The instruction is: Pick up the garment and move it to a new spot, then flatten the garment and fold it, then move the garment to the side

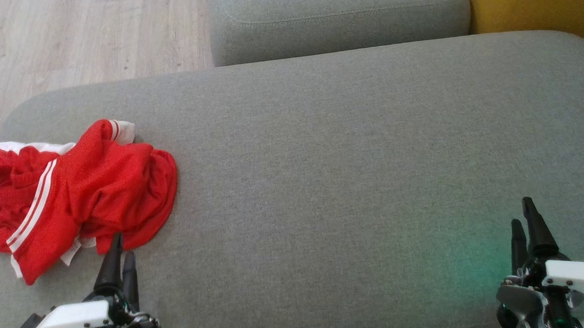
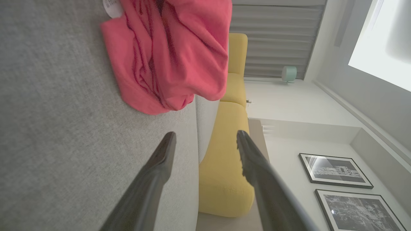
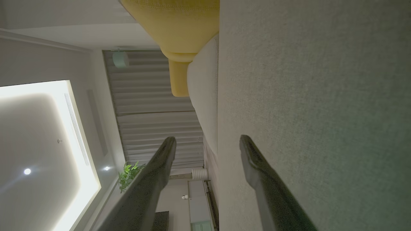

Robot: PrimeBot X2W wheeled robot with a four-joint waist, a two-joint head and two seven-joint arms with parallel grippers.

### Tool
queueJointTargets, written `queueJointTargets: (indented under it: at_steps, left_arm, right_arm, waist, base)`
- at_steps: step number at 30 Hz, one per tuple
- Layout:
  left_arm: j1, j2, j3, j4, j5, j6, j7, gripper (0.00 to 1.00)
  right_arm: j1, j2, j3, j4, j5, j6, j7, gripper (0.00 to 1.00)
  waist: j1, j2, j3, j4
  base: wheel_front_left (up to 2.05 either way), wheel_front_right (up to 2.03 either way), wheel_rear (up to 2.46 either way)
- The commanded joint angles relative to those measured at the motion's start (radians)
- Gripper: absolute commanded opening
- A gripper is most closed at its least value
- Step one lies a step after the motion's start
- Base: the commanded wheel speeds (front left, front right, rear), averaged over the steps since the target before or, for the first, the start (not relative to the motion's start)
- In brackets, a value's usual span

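Now left gripper wide, pointing at garment edge — right gripper wide, well apart.

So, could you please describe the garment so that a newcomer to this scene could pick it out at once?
Start with the wide grey upholstered seat spanning the head view. Near its left end, just ahead of the left gripper, lies a crumpled garment. It is bright red with paired white stripes and white trim, the only colourful thing on that plain grey fabric.
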Motion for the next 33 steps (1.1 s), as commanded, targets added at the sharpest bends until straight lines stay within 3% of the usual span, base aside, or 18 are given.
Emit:
queueJointTargets:
  at_steps: [1,8,19,33]
  left_arm:
    - [-0.059,0.011,0.005,-0.04,-0.006,-0.004,-0.009,1.0]
    - [-0.068,0.015,-0.002,-0.064,0.029,-0.005,-0.03,1.0]
    - [-0.074,0.014,-0.008,-0.099,0.17,-0.004,-0.062,1.0]
    - [-0.07,0.014,-0.019,-0.14,0.431,0.017,-0.103,1.0]
  right_arm:
    - [-0.046,-0.003,0.011,-0.042,0.009,0.0,-0.009,1.0]
    - [-0.051,-0.006,0.039,-0.074,-0.005,0.0,-0.024,1.0]
    - [-0.072,-0.031,0.105,-0.099,-0.082,0.0,-0.062,1.0]
    - [-0.093,-0.061,0.188,-0.111,-0.303,0.0,-0.106,1.0]
  waist:
    - [0.0,0.0,0.0,-0.001]
    - [0.0,0.0,-0.001,-0.003]
    - [0.0,0.0,-0.003,-0.004]
    - [0.0,0.0,-0.009,-0.007]
  base:
    - [0.0,0.0,0.0]
    - [0.0,0.0,0.0]
    - [0.0,0.0,0.0]
    - [0.0,0.0,0.0]
